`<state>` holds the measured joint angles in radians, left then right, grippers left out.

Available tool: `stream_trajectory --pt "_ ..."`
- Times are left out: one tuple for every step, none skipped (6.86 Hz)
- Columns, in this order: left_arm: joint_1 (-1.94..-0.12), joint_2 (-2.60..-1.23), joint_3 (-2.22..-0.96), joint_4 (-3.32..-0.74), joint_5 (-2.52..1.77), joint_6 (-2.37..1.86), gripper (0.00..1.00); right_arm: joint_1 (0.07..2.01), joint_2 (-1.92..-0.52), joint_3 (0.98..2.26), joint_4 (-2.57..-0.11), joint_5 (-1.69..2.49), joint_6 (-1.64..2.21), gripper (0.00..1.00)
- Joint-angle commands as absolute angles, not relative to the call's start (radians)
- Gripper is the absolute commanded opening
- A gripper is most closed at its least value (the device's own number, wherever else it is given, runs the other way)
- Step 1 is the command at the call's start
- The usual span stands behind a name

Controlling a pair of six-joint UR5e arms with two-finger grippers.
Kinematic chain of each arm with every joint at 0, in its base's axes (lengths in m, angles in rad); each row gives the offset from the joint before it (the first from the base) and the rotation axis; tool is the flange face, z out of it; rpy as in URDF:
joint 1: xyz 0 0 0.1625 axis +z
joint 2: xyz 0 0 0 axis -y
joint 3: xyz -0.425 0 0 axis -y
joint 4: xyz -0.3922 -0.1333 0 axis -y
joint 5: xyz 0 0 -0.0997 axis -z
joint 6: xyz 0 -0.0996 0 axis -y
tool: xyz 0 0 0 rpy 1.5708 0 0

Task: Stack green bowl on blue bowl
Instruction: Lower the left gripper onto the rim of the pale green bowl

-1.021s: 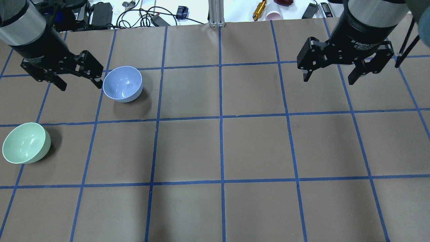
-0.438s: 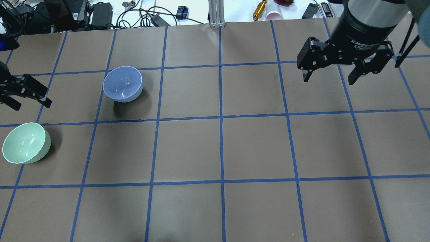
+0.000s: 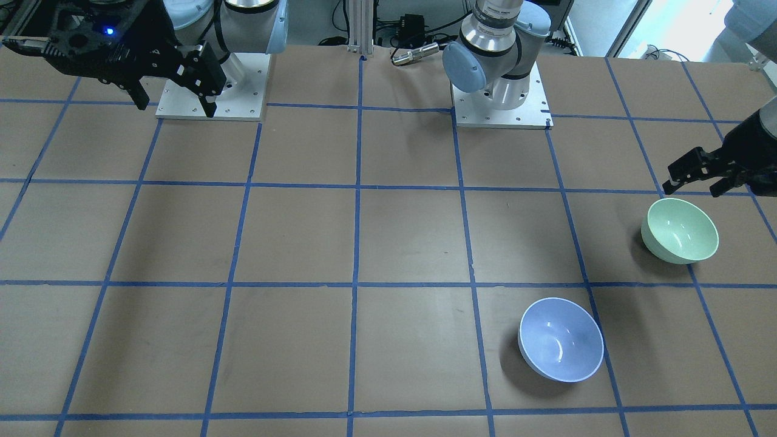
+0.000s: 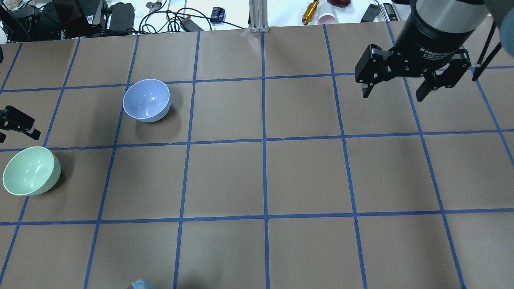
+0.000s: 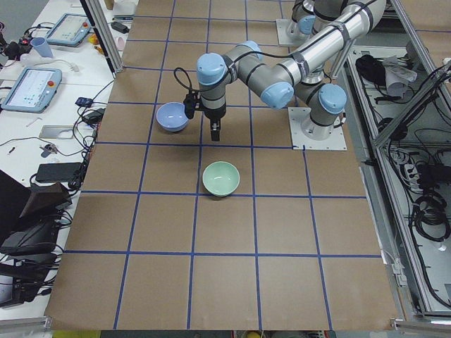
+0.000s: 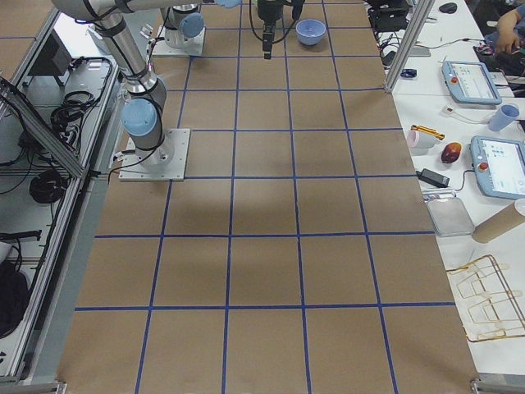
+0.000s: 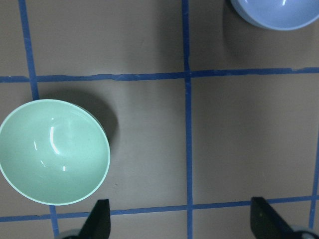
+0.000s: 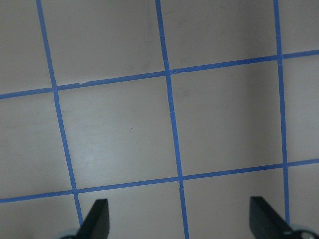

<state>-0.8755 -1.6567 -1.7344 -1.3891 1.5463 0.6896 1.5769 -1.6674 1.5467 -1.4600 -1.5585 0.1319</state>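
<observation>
The green bowl (image 4: 31,170) stands upright on the table at the left edge in the top view, at the right in the front view (image 3: 680,230) and at the left in the left wrist view (image 7: 54,152). The blue bowl (image 4: 146,100) stands upright farther back and to its right, about one grid square away (image 3: 561,338), its rim at the top of the left wrist view (image 7: 276,12). My left gripper (image 3: 695,184) is open and empty, hovering just beyond the green bowl and apart from it (image 7: 182,219). My right gripper (image 4: 393,95) is open and empty, high over the back right of the table (image 8: 179,219).
The brown table carries a blue tape grid (image 4: 263,140). Cables, a yellow cylinder (image 4: 310,11) and a pink cup (image 4: 327,18) lie beyond the far edge. The two arm bases (image 3: 501,100) stand at the robot's side.
My left gripper has moved from beside the blue bowl leftwards and nearer, to the table's left edge by the green bowl. The right arm and both bowls have not moved.
</observation>
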Motion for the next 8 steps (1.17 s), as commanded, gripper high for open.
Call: stream_trajectory --pt "-0.789 -1.727 -1.746 -1.301 1.548 0.808 1.0 1.577 -1.667 1.546 -1.46 -1.559 0.132 1.0" --pt "-0.741 -1.779 -1.746 -1.222 1.546 0.877 1.0 1.577 -1.667 1.546 -1.46 -1.559 0.132 1.0" --pt "-0.703 -1.828 -1.744 -1.154 1.545 0.972 1.0 1.577 -1.667 1.546 -1.46 -1.559 0.132 1.0" --pt "-0.663 -1.882 -1.743 -1.082 1.533 1.001 1.0 1.577 -1.667 1.546 -1.459 -1.559 0.132 1.0" --pt "-0.652 -1.931 -1.743 -1.045 1.532 1.023 1.0 1.577 -1.667 1.548 -1.46 -1.559 0.132 1.0" --pt "-0.638 -1.963 -1.741 -1.043 1.532 1.046 1.0 1.577 -1.667 1.546 -1.46 -1.559 0.132 1.0" --pt "-0.634 -1.995 -1.743 -1.01 1.51 1.046 1.0 1.577 -1.667 1.546 -1.46 -1.559 0.132 1.0" --pt "-0.634 -2.022 -1.744 -0.99 1.493 1.045 1.0 1.577 -1.667 1.546 -1.459 -1.559 0.132 1.0"
